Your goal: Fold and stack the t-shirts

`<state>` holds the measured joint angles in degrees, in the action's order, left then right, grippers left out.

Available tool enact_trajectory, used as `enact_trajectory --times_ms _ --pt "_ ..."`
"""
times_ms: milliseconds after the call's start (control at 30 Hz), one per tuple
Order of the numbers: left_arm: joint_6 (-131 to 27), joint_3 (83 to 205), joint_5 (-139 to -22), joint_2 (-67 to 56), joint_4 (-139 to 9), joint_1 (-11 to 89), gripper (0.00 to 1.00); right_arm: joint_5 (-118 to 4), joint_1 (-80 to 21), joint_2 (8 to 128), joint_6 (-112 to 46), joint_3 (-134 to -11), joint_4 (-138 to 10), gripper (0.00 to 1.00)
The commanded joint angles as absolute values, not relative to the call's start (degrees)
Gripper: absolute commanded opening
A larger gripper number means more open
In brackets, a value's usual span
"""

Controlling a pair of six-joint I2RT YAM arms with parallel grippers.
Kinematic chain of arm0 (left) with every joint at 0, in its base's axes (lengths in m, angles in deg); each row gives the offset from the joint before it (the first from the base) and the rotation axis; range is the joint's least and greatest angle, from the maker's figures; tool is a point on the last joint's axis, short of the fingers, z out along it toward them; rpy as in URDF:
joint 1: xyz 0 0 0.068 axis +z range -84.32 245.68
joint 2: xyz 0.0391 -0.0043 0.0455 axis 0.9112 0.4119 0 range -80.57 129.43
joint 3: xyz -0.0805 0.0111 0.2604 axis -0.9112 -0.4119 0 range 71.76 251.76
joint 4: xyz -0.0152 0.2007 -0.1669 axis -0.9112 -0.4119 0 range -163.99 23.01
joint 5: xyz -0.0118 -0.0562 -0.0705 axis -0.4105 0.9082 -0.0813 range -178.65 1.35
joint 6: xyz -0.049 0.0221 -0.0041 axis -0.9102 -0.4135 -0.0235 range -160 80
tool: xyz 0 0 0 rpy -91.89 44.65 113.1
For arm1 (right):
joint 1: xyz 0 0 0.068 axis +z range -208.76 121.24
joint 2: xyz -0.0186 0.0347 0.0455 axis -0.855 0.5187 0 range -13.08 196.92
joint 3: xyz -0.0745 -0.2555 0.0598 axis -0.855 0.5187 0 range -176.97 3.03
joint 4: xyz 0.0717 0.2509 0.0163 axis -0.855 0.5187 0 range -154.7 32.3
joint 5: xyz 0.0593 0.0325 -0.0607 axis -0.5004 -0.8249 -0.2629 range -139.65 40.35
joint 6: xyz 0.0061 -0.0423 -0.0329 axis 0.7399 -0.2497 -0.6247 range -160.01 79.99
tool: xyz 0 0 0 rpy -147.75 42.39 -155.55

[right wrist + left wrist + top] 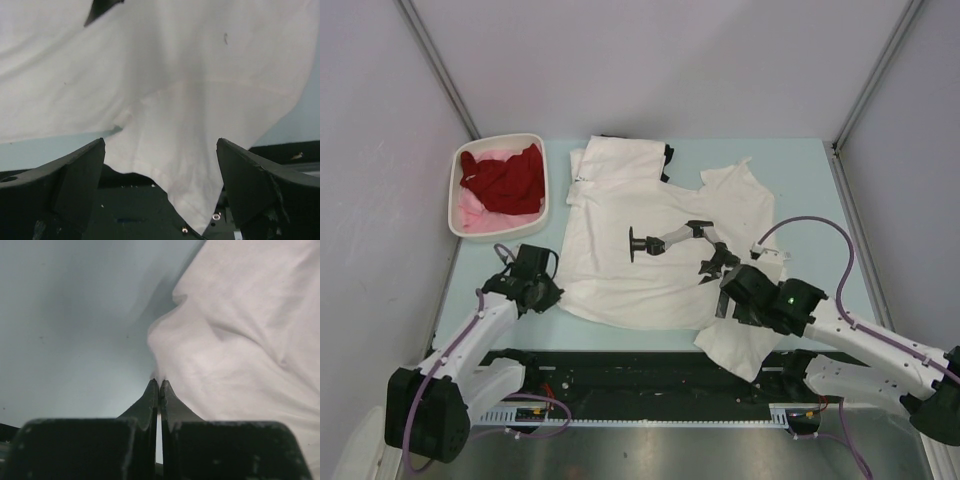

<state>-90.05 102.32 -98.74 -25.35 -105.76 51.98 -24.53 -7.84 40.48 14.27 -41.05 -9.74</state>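
A cream-white t-shirt lies spread in the middle of the table. My left gripper is at its near left corner; in the left wrist view the jaws are shut with the shirt's edge pinched at their tips. My right gripper hovers over the shirt's near right part, open, and the cloth shows between its fingers untouched. A corner flap hangs over the table's front edge. Another folded white t-shirt lies at the back on a black one. Dark red and pink t-shirts lie in the basin.
The white oval basin stands at the back left of the light blue table. A black rail runs along the table's front edge under the hanging flap. Grey walls close in the left, right and back.
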Motion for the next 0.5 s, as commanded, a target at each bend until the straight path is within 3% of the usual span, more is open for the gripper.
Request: enact_trajectory --times_ms 0,233,467 --pt "-88.61 105.68 -97.44 -25.73 -105.14 52.5 0.0 -22.67 -2.95 36.85 27.82 -39.17 1.29 0.97" --pt "-86.68 106.47 -95.59 -23.71 -102.77 52.67 0.0 -24.16 4.25 34.29 39.16 -37.05 6.4 0.91" --pt "-85.27 106.65 -93.57 -23.0 -101.19 52.85 0.0 -27.32 10.93 40.87 47.34 -35.04 5.53 0.9"
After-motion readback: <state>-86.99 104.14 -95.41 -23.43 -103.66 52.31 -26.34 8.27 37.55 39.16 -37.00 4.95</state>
